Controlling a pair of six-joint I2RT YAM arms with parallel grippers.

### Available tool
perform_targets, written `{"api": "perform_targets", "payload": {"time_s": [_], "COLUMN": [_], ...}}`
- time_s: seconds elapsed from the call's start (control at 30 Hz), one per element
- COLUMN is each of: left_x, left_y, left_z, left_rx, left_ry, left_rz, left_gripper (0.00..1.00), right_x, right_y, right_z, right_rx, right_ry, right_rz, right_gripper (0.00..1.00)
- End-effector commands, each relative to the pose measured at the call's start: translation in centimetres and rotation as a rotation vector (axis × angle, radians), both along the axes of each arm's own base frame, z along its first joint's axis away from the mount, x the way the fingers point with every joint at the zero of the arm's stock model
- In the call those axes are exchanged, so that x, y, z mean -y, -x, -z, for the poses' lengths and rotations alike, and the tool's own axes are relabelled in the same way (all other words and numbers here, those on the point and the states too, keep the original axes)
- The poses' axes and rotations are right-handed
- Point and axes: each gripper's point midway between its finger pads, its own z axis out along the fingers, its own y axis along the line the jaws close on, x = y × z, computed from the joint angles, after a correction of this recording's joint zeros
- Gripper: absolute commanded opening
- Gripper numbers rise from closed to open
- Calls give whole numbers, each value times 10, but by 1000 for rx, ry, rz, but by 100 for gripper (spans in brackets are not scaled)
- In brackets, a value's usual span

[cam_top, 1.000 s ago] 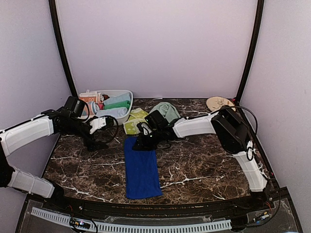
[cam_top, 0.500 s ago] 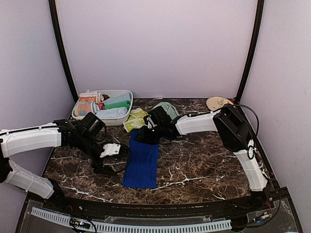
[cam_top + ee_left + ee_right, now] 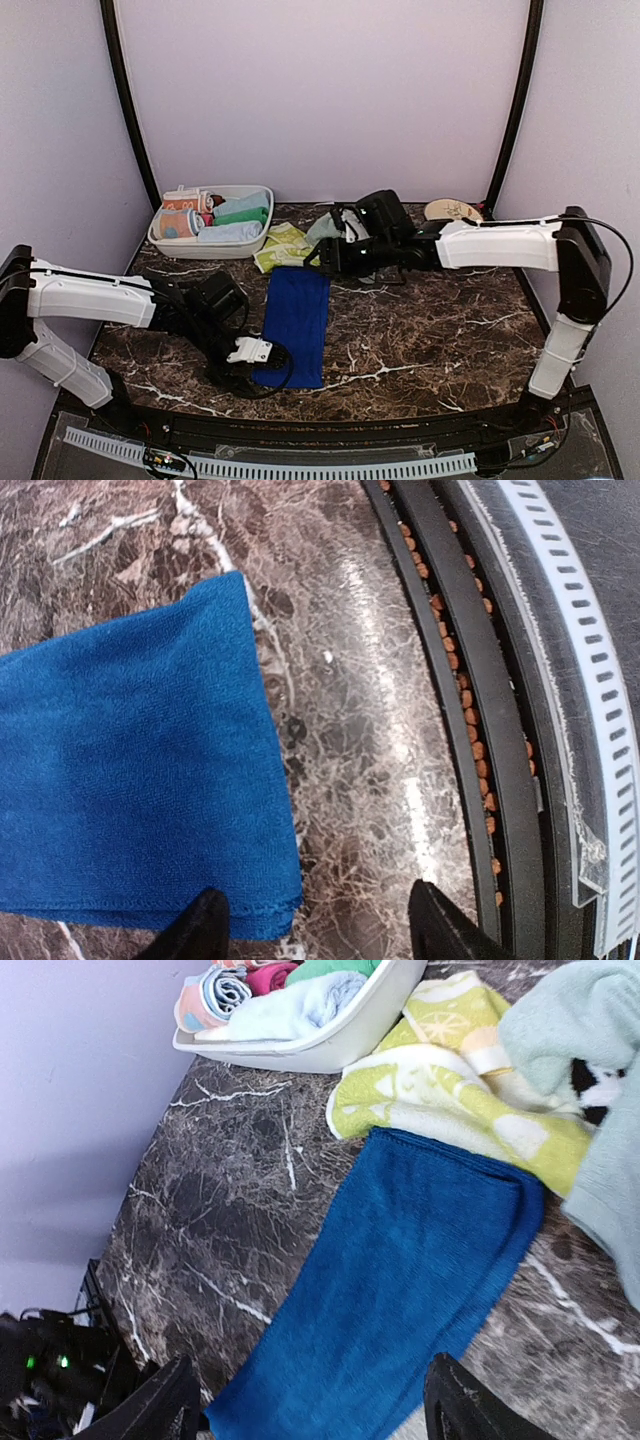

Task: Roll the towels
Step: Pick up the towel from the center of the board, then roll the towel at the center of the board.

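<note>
Flat blue towel [image 3: 295, 320], left hand [image 3: 312, 935] open, right hand [image 3: 310, 1410] open

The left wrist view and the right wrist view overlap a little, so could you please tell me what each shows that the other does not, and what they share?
Only the left wrist view shows the black rail and the white slotted strip along the near edge. Only the right wrist view shows the white bin, the yellow-green towel and the mint towel. Both show the blue towel lying flat on the marble table, and each has its own open claw at the bottom: the left claw and the right claw.
</note>
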Motion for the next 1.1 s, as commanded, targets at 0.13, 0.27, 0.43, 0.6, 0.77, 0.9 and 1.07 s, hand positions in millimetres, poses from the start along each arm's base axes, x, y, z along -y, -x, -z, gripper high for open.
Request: {"api": "perform_targets", "payload": {"time_s": [0.13,0.27,0.43,0.6,0.77,0.9,1.07], "left_x": [6,8,5,3,3,-1,-3], "left_y": [-18,-21,-26,-29,-29,-29,-28], "left_z": [29,32,38,37,28,28,28], "left_rx": [45,48,50,3,-116,-164,-191], "left_ry": [-27,-27,-56,-44,-19,-29,-37], "left_rz": [-76,-84,-111,-160,-197,-203,-197], "left_gripper": [51,48,41,12,8,7,7], "right_x": [72,73,54,33,2,-6,-26], "right_y": [65,100,164,232,288,238,219], "right_z": [8,13,21,45,86,78,79], "right_rx": [391,561,660,675,674,1213,1334], "right_ry": [291,403,356,350,405,740,772], "right_rz": [-77,-183,-346,-538,-709,-728,-706], "right_gripper": [83,82,82,82,82,65,59]}}
